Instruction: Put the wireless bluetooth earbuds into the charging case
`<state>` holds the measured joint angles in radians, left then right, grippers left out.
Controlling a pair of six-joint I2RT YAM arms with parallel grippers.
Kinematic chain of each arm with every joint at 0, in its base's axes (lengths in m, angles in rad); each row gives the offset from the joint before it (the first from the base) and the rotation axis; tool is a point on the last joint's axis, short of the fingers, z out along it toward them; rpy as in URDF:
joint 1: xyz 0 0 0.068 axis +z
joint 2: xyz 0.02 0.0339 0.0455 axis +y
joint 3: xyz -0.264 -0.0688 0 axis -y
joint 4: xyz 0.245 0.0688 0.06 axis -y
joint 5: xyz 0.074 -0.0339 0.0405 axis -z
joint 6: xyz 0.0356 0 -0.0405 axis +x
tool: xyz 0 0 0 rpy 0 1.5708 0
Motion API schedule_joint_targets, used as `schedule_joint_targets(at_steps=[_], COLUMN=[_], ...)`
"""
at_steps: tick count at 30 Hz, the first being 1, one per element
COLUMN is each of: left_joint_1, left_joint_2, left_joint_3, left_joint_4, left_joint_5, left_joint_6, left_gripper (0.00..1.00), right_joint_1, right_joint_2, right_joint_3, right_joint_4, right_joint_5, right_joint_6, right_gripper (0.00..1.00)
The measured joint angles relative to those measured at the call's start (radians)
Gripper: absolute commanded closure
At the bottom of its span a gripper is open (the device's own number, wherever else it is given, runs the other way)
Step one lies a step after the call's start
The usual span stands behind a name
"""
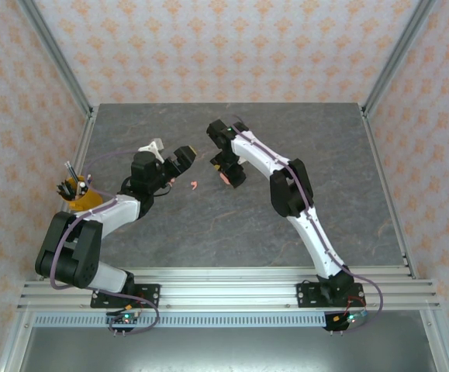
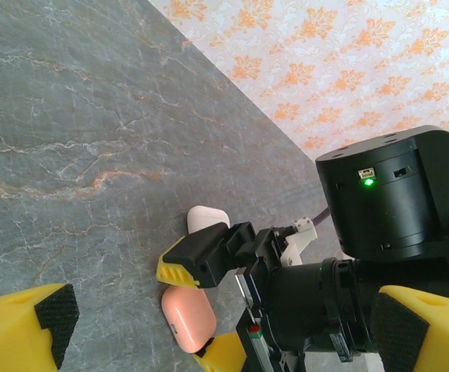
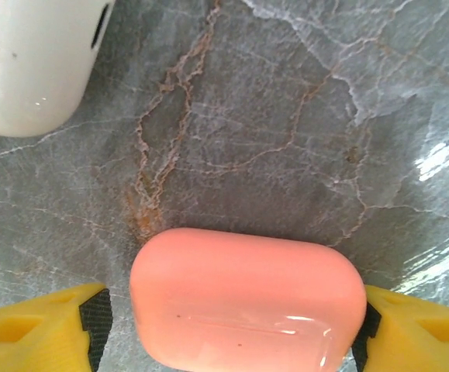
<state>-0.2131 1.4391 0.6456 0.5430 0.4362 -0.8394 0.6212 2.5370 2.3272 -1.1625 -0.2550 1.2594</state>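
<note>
1. Straddling the salmon pink charging case (image 3: 247, 298) with the right pincer (image 3: 228, 329), jaws standing wide; touching one end with one pad, leaving a sliver of desk (image 3: 286, 116) beside the other, not clamping.
2. Holding the left pincer (image 1: 182, 160) spread wide and empty, hovering close beside the right one.
3. Lying loose on the desk between the two pincers, apart from both cases: a salmon pink earbud (image 1: 195, 184).
4. Resting closed near the pink case, not touching it: a white charging case (image 3: 30, 62).
5. Standing well apart at the desk's left edge: a yellow cup of pens (image 1: 77, 195).
</note>
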Motion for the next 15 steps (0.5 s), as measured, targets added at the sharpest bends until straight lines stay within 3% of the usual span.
schedule_joint_targets(at_steps=[8,15], left_joint_1=[0.000,0.000], left_joint_2=[0.000,-0.009], left_joint_3=[-0.001,-0.009], left_joint_4=[0.000,-0.001], left_joint_5=[0.000,0.000], left_joint_6=[0.000,0.000], left_gripper=[0.01,0.01], right_joint_1=[0.000,0.000], right_joint_2=[0.001,-0.013], right_joint_3=[0.000,-0.033], right_joint_4=[-0.048,-0.105], right_joint_5=[-0.004,-0.008], right_joint_6=[-0.061,-0.245], right_gripper=[0.31,0.38])
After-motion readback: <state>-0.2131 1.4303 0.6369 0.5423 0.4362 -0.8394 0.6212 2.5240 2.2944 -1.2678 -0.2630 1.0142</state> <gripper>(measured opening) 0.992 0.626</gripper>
